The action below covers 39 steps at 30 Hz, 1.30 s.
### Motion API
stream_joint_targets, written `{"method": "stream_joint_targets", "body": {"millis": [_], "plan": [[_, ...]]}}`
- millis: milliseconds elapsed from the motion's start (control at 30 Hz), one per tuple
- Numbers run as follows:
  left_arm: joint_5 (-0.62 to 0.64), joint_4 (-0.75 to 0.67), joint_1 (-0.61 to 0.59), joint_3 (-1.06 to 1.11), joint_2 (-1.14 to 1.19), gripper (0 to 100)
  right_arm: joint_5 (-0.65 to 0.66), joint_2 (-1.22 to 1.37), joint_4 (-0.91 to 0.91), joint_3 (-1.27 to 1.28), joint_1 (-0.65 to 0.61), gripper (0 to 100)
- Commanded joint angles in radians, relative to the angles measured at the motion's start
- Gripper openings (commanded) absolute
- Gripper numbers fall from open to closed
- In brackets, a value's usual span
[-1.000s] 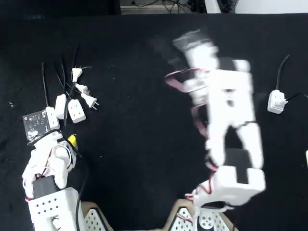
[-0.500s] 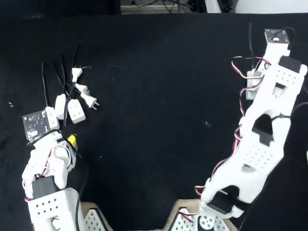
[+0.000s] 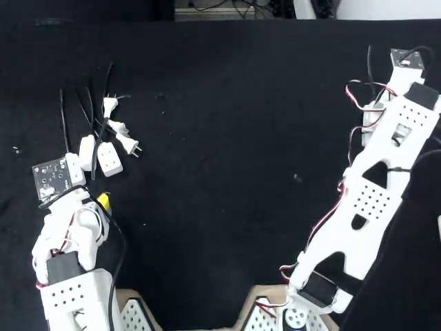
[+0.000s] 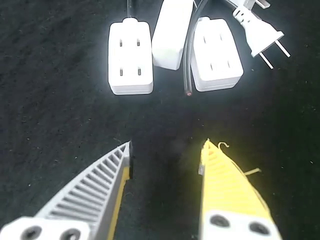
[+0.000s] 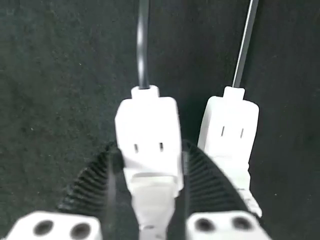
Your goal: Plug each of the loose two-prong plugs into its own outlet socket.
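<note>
Three white two-prong plugs lie loose at the far left with their black cords. Just nearer stand white outlet sockets; in the left wrist view two of them flank a white block, with one plug beside them. My left gripper is open a short way in front of these sockets, with nothing between its fingers. At the far right, my right gripper is opening around a white socket with a black cord. A second white socket lies right beside it.
The right arm stretches across the right side of the black table and covers the things under it. The left arm's base sits at the near left corner. Black cords trail away from the plugs.
The right arm has swung from the middle of the table to its far right side, then edged a little farther. The left arm has stayed still.
</note>
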Motion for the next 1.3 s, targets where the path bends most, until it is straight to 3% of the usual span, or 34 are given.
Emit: {"method": "stream_joint_targets", "body": {"millis": [0,100,467,633,867,1067,1267], "plan": [[0.012,-0.002,-0.005,-0.062,-0.006,23,-0.006,0.025,0.06,-0.205,0.003,28.6],[0.012,-0.002,-0.005,-0.062,-0.006,23,-0.008,0.056,0.06,-0.315,-0.018,35.5],[0.012,-0.002,-0.005,-0.062,-0.006,23,-0.012,-0.137,0.117,-0.292,-0.18,35.7],[0.012,-0.002,-0.005,-0.062,-0.006,23,-0.133,-0.26,0.118,-0.206,-0.189,35.7],[0.012,-0.002,-0.005,-0.065,-0.006,23,-0.161,-0.682,0.115,0.283,-0.255,35.7],[0.005,-0.002,-0.008,-0.15,-0.006,23,-0.157,-1.041,0.098,0.817,-0.423,35.7],[-0.058,0.009,-0.035,-0.278,0.006,24,-0.157,-1.368,-0.126,1.313,-0.624,35.7]]}}
